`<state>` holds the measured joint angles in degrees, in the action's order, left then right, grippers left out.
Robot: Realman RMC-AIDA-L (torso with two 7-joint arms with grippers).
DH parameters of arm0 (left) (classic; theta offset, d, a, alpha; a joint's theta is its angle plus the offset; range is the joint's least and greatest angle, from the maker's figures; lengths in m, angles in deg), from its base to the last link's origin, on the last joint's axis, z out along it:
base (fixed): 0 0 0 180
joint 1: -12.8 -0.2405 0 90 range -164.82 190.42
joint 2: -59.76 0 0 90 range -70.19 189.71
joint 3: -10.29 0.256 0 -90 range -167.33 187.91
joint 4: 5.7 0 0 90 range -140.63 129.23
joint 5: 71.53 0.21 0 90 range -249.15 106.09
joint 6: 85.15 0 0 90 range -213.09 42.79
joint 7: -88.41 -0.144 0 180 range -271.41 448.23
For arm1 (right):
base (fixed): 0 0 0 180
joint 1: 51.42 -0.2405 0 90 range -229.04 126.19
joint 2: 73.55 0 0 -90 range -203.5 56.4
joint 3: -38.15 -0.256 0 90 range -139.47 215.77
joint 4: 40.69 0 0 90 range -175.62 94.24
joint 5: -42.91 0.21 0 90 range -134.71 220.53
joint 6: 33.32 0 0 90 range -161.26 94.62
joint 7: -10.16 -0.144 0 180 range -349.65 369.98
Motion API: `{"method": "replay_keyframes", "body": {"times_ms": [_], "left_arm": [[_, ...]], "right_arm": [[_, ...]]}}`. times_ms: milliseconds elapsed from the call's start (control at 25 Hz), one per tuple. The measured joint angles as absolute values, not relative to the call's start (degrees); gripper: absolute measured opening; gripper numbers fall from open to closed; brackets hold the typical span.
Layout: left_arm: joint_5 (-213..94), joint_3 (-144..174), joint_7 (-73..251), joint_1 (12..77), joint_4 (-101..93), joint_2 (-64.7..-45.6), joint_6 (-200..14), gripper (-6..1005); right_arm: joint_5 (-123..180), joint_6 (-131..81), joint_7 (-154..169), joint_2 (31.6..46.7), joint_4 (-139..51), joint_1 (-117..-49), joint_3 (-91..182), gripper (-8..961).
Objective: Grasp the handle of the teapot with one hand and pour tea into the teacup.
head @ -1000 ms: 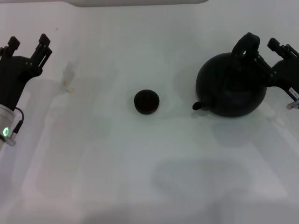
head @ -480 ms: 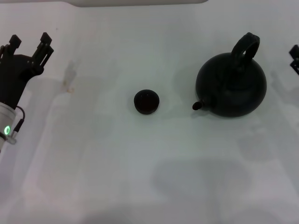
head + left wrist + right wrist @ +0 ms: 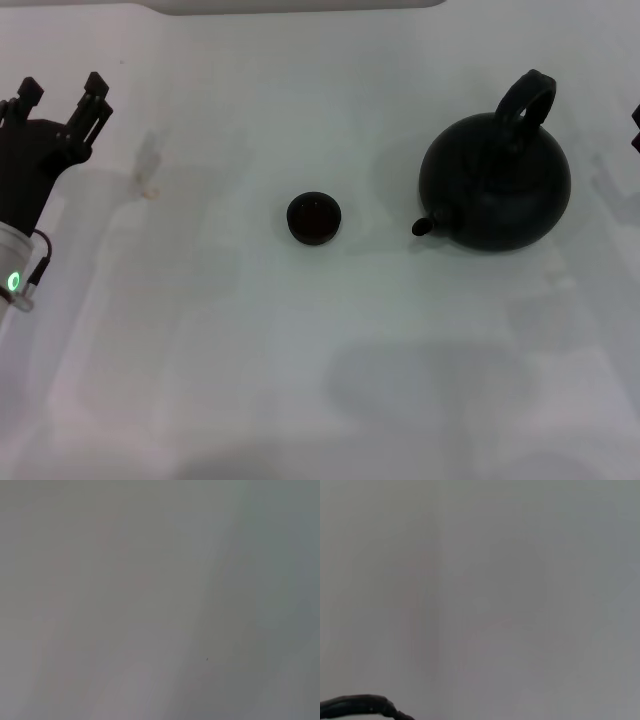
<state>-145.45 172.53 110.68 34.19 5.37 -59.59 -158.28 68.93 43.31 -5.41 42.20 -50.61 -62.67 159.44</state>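
The matte-black teapot point(image 3: 496, 180) stands upright on the white table at the right, its spout point(image 3: 424, 226) pointing toward the teacup. Its arched handle point(image 3: 527, 98) stands free, with nothing holding it. The tiny black teacup point(image 3: 314, 217) sits at the table's middle, left of the spout; its inside looks dark, and I cannot make out tea. My left gripper point(image 3: 62, 93) is open and empty at the far left. Only a sliver of my right gripper point(image 3: 636, 126) shows at the right edge, apart from the teapot.
The white table point(image 3: 320, 360) runs across the whole head view. A small pale stain point(image 3: 149, 190) lies near the left gripper. The left wrist view shows only blank surface. The right wrist view shows the teapot's black curved handle point(image 3: 360, 706) at its edge.
My right gripper, which was at the teapot's handle, has drawn away to the right and almost left the view. The teapot, teacup and left arm have not moved.
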Motion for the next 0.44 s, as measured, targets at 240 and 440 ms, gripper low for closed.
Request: {"method": "replay_keyframes", "body": {"times_ms": [240,440], "left_arm": [[-145.44,172.61,110.65,34.03,5.37,-59.59,-157.74,873],[-145.28,172.8,110.64,33.81,5.45,-59.59,-157.65,873]], "right_arm": [[69.23,43.33,-5.39,42.27,-50.76,-62.54,159.49,855],[70.52,43.65,-5.37,42.3,-50.96,-62.05,159.43,855]]}}
